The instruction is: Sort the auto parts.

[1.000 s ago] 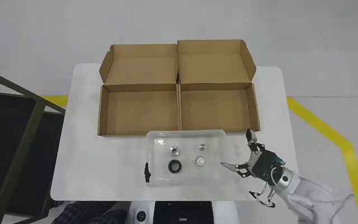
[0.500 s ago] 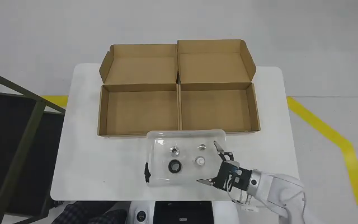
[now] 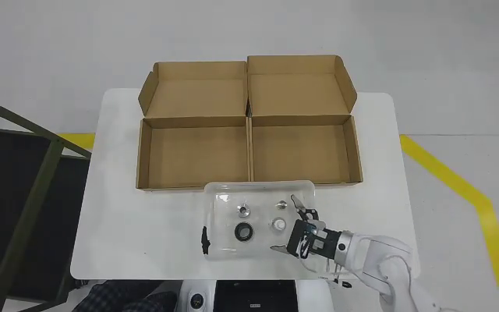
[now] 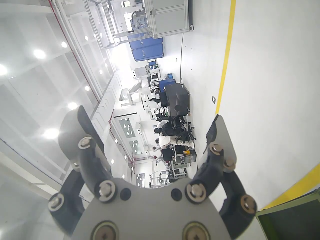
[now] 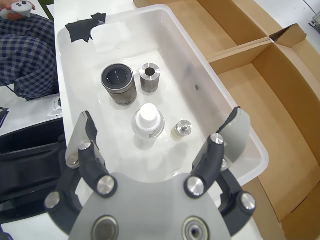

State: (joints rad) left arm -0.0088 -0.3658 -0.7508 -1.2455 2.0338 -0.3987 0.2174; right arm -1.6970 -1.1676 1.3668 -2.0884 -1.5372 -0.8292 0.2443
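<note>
Your right gripper [image 5: 161, 114] hangs spread wide over translucent plastic tub [image 5: 190, 43]. White capped plastic part [image 5: 148, 123] stands upright inside, below open jaws, small silver knurled stud [image 5: 183, 128] just beside. Centre on white part, drop straight, keep clear of stud.

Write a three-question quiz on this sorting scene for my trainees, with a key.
1. True or false: both cardboard boxes are empty.
2. How many parts stand in the clear tub? A two, B four, C six.
3. Fill in: the right hand above the tub is ___.
Key: 1 true; 2 B; 3 open.
</note>
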